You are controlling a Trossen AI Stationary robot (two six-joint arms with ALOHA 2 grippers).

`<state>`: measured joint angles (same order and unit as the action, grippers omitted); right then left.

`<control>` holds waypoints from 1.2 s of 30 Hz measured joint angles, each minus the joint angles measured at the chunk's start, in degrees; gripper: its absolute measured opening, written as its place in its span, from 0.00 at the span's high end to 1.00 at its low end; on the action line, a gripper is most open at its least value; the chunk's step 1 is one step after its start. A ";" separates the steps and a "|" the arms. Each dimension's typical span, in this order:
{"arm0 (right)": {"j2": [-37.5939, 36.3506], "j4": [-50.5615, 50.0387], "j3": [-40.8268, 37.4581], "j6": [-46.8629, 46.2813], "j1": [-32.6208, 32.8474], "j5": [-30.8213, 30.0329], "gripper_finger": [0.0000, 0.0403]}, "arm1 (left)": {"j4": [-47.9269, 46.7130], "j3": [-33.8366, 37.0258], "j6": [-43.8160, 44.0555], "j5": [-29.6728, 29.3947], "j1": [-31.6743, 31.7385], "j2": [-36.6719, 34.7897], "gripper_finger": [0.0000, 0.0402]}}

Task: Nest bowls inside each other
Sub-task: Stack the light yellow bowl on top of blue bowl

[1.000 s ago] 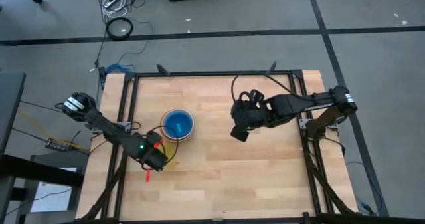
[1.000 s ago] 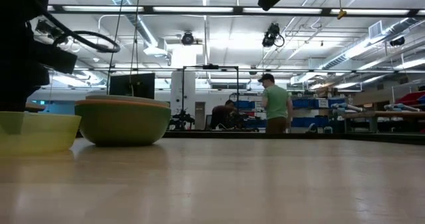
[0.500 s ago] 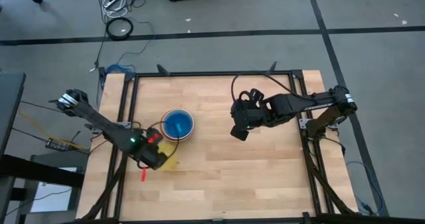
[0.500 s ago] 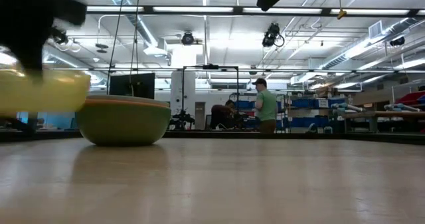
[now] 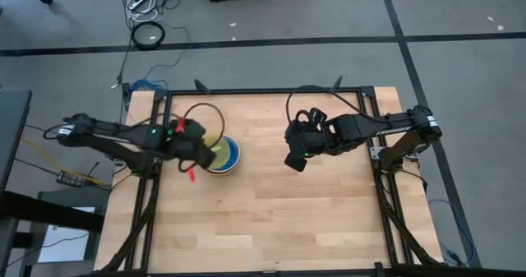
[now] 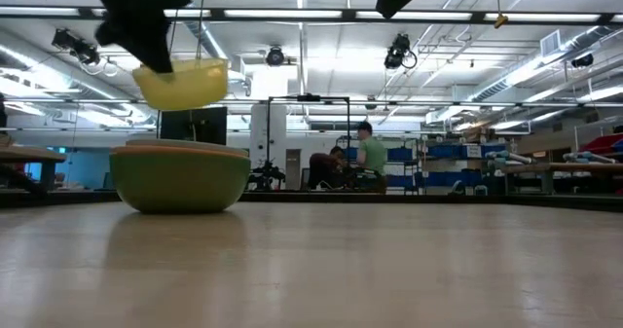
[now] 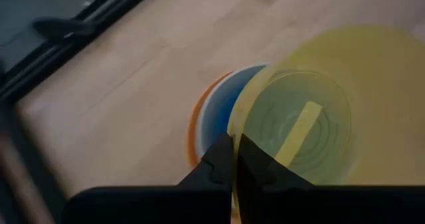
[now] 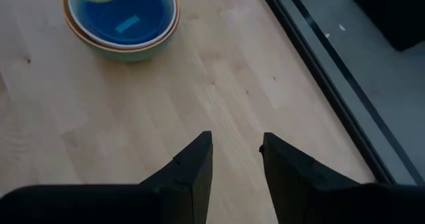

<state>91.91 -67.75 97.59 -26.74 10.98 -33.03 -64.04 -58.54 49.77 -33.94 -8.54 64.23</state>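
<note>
A small yellow bowl [image 6: 185, 83] hangs in the air over the stack of bowls [image 5: 226, 155], with my left gripper [image 7: 234, 159] shut on it. The stack stands left of the table's middle: a sage green bowl [image 6: 180, 177] outermost, an orange rim, a white rim, and a blue bowl [image 8: 126, 14] inside. The yellow bowl [image 5: 215, 152] covers the stack's left part in the high view. My right gripper [image 5: 293, 163] stands open above the table, right of the stack, with nothing between its fingers [image 8: 192, 164]. My left gripper pinches the yellow bowl's rim [image 7: 234, 141] on the side nearest the arm, the wall between its two fingers. The fingers come slanting down from the table's left. The bowl is lifted clear, mouth up and nearly level, above the stack.
Bare wooden table [image 5: 312, 219] lies near and to the right of the stack. A black metal frame [image 5: 263, 90] runs round the table's edges. A person [image 6: 370, 158] stands far off in the room beyond.
My left gripper has taken the yellow bowl from the table near the stack's near-left side and lifted it clear. It has carried it up, toward the far edge and rightward, until the bowl hangs over the stack. The right arm has kept still.
</note>
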 joint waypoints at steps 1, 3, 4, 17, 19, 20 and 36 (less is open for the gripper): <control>0.01 0.01 -0.01 0.00 0.00 0.01 0.71 | 3.01 0.62 -2.56 1.35 1.58 0.30 0.99; 0.01 0.02 -0.01 -0.02 -0.03 0.01 0.71 | 7.53 1.83 -6.41 3.81 4.31 1.02 0.99; 0.01 0.02 -0.01 -0.02 -0.07 0.01 0.71 | 8.14 2.47 -7.61 4.67 5.50 1.35 0.99; 0.01 1.12 -3.35 -1.17 -0.10 0.03 0.71 | 12.66 7.25 -8.93 9.67 11.22 2.53 0.87; 0.03 1.26 -4.44 -1.60 -0.23 0.07 0.71 | 13.81 7.25 -8.89 11.18 11.22 2.47 0.82; 0.03 1.50 -5.01 -1.71 -0.28 0.05 0.71 | 14.12 7.24 -8.88 12.12 11.22 2.49 0.80; 0.03 2.49 -8.25 -2.32 -1.14 0.12 0.71 | 14.40 4.69 -7.90 16.68 11.19 2.49 0.61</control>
<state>91.94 -65.25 89.34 -29.06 9.85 -32.91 -49.64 -53.85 41.88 -17.26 2.66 66.72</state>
